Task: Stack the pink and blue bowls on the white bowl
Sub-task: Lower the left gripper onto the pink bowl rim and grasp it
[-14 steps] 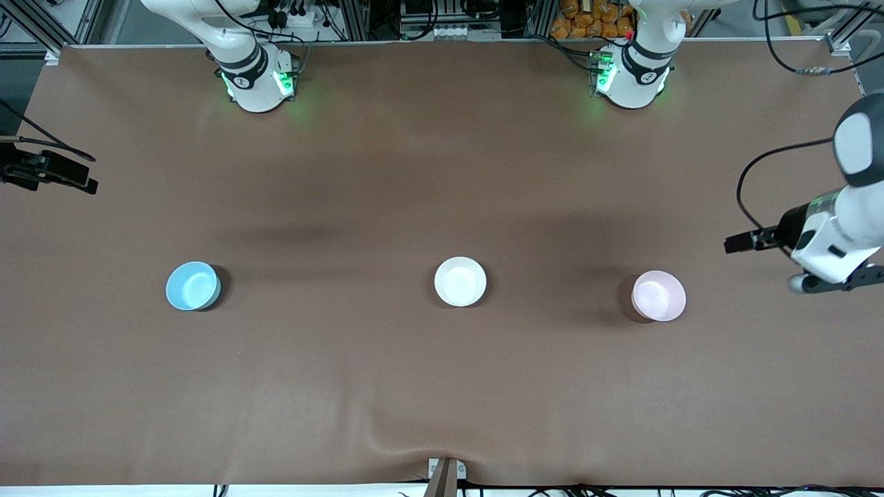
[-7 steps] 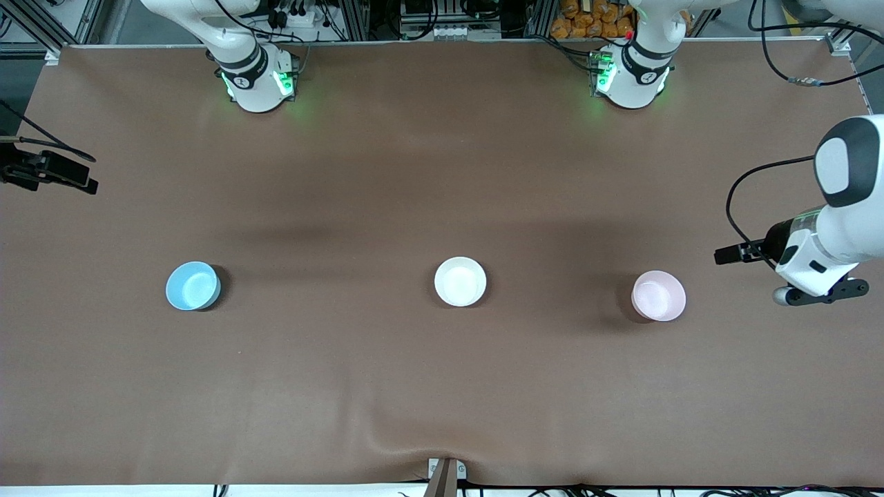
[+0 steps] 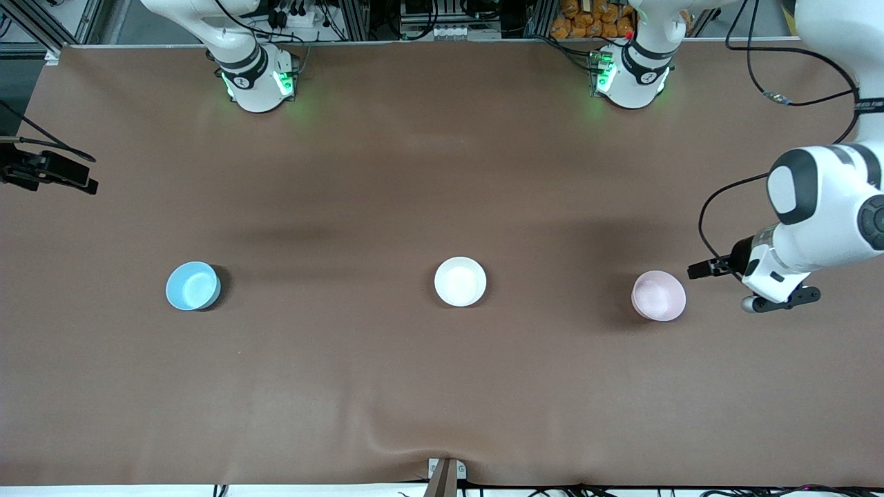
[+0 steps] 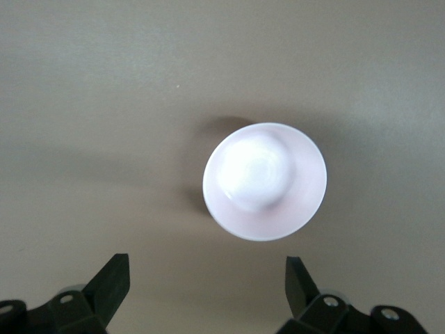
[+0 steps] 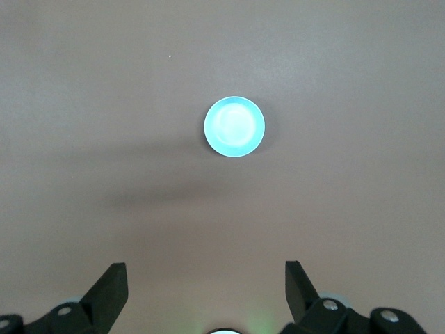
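Three bowls stand in a row across the table's middle: the blue bowl [image 3: 193, 286] toward the right arm's end, the white bowl [image 3: 460, 281] in the centre, the pink bowl [image 3: 658, 295] toward the left arm's end. All are upright and apart. My left gripper [image 4: 206, 277] is open and empty, up over the table beside the pink bowl [image 4: 264, 181], toward the left arm's end. My right gripper [image 5: 206, 278] is open and empty, high over the table, with the blue bowl [image 5: 234, 126] small below it. The front view shows the right hand at its left edge.
The brown table cover [image 3: 442, 386] has a wrinkle at its front edge by a small bracket [image 3: 445, 473]. The black device with a cable [image 3: 48, 172] toward the right arm's end is my right gripper, high over the table. Both arm bases [image 3: 257, 79] stand along the back.
The left arm has swung in from the table's end toward the pink bowl, its gripper staying open. The right arm and the three bowls have not moved.
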`<state>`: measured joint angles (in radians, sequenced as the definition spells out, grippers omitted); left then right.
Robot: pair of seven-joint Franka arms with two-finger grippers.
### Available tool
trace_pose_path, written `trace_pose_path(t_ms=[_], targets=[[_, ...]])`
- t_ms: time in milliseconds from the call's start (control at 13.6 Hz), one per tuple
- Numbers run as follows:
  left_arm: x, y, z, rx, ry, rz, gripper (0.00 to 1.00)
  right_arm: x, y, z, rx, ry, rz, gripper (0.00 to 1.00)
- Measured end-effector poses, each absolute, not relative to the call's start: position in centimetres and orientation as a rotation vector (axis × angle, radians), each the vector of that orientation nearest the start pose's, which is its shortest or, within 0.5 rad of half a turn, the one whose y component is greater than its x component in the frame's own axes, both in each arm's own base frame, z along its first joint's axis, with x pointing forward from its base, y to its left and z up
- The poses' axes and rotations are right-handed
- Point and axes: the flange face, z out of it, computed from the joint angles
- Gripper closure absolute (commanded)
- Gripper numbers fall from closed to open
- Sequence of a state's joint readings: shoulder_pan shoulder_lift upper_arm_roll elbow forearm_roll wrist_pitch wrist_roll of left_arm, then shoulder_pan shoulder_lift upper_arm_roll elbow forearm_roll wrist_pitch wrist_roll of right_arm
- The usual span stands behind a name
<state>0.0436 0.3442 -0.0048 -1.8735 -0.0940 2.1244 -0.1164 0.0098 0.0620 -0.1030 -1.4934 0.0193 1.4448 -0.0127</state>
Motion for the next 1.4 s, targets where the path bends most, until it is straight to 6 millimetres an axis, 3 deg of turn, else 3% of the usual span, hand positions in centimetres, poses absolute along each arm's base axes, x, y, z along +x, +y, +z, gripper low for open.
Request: trace_pose_path(t_ms=[147, 441, 588, 882, 1176, 1250, 1397], targets=[[62.3, 1.8, 30.2, -3.206, -0.35, 0.124, 0.23, 55.8, -4.8, 61.6, -3.116, 0.124, 0.171, 0.0], [62.6, 1.8, 25.9, -3.203, -0.362, 0.107, 0.32, 55.8, -4.8, 61.6, -3.116, 0.124, 0.171, 0.0], [62.6, 1.8, 24.7, -3.201, -0.365, 0.12, 0.41, 55.8, -4.8, 61.6, -3.116, 0.124, 0.171, 0.0], [62.3, 1.9, 23.1, -3.197, -0.367, 0.151, 0.43, 55.8, -4.9, 61.6, -3.116, 0.128, 0.171, 0.0], [62.1, 2.2, 20.9, -3.192, -0.38, 0.158, 0.56, 55.8, -4.9, 61.6, -3.116, 0.127, 0.171, 0.0], [62.1, 2.2, 20.6, -3.191, -0.38, 0.161, 0.62, 55.8, -4.9, 61.6, -3.116, 0.127, 0.171, 0.0], [62.1, 2.2, 20.3, -3.191, -0.381, 0.162, 0.93, 55.8, -4.9, 61.6, -3.116, 0.127, 0.171, 0.0]])
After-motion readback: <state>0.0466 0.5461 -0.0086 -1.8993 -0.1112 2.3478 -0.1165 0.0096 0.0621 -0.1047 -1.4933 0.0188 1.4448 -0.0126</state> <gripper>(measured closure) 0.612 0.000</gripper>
